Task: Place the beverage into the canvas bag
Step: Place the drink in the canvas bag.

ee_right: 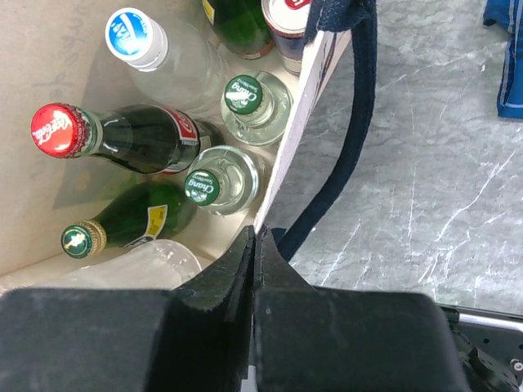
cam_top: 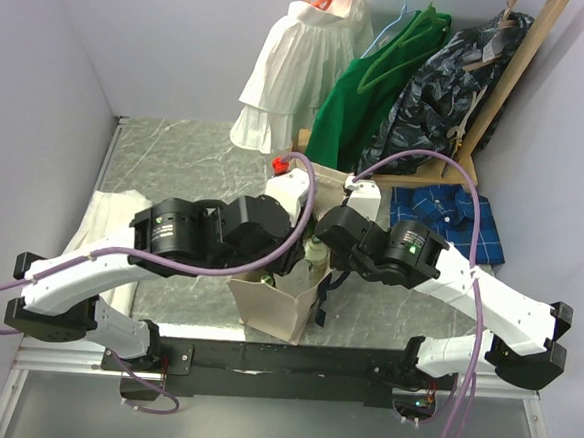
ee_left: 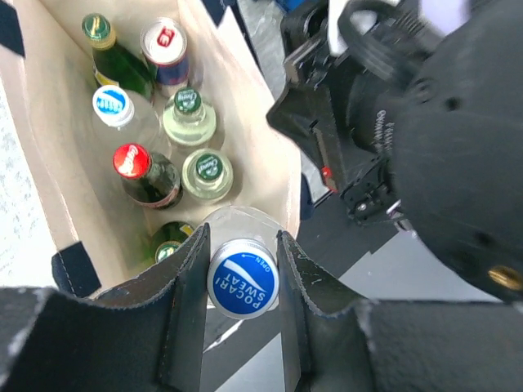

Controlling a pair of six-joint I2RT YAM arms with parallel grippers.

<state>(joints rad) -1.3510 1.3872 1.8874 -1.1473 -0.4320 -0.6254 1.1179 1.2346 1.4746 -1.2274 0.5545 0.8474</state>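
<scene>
The beverage is a clear bottle with a blue Pocari Sweat cap (ee_left: 243, 278). My left gripper (ee_left: 242, 245) is shut on its neck, just under the cap, one finger on each side. Its clear body (ee_right: 147, 265) hangs in the near corner of the canvas bag's mouth. The cream canvas bag (cam_top: 277, 313) stands upright between my arms. It holds several bottles and a can, among them a red-capped cola bottle (ee_right: 53, 129). My right gripper (ee_right: 256, 234) is shut on the bag's rim (ee_right: 309, 98), next to a dark navy handle (ee_right: 351, 139).
Clothes hang on a wooden rack (cam_top: 502, 83) at the back. A blue plaid shirt (cam_top: 448, 215) lies at the right and a white folded cloth (cam_top: 96, 225) at the left. The right arm's black wrist (ee_left: 425, 122) sits close beside the bag.
</scene>
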